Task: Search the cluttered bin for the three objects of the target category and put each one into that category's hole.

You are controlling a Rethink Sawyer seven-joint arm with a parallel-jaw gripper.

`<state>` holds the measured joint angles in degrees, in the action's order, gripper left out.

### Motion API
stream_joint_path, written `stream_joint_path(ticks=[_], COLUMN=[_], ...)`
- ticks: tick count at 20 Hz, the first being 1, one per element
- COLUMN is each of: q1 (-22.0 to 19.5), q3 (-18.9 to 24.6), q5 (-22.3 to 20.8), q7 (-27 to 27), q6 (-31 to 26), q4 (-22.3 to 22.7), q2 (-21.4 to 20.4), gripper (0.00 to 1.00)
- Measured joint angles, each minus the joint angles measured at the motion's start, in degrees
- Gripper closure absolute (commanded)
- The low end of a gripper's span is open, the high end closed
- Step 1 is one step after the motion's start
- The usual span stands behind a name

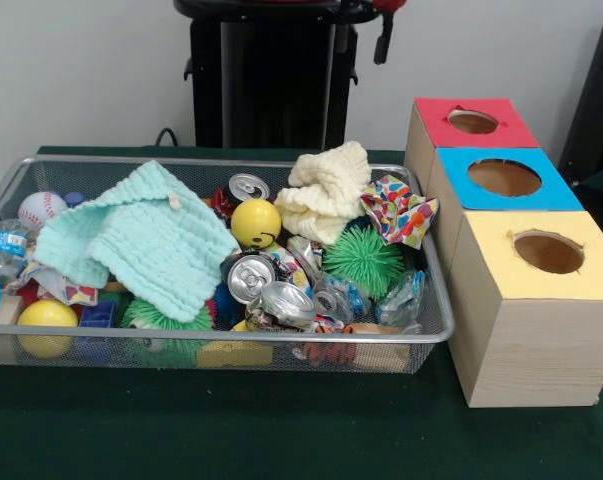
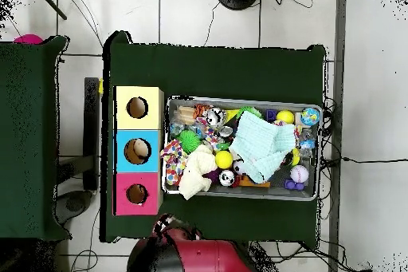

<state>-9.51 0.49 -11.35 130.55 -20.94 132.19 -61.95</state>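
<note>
Green cloth covers the table point(image 1: 281, 440). Beside the full wire bin point(image 1: 436, 330) stand three boxes point(image 1: 526, 330) with holes. The gripper point(image 1: 383, 38) stands open.

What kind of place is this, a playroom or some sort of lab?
Most likely a robotics lab, not a playroom: a mesh bin of mixed clutter sits beside three sorting boxes on a green table, with cables on the tiled floor.

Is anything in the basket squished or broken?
Yes. The silver cans near the front of the mesh bin look crushed and dented. Everything else is just jumbled together, with nothing spilled onto the table.
</note>
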Motion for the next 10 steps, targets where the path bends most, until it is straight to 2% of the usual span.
stream_joint_path(ticks=[2, 4, 6, 10], q1=[2.95, 4.02, 7.07, 9.10], q3=[-1.33, -1.98, -4.03, -6.03], q5=[-0.02, -0.08, -0.31, -0.31], q7=[0.00, 0.00, 0.00, 0.00], q6=[5.29, 7.33, 13.19, 18.08], q4=[-0.58, -0.98, -2.69, -4.89], q2=[1.69, 2.69, 6.39, 11.32], gripper=[0.00, 0.00, 0.00, 0.00])
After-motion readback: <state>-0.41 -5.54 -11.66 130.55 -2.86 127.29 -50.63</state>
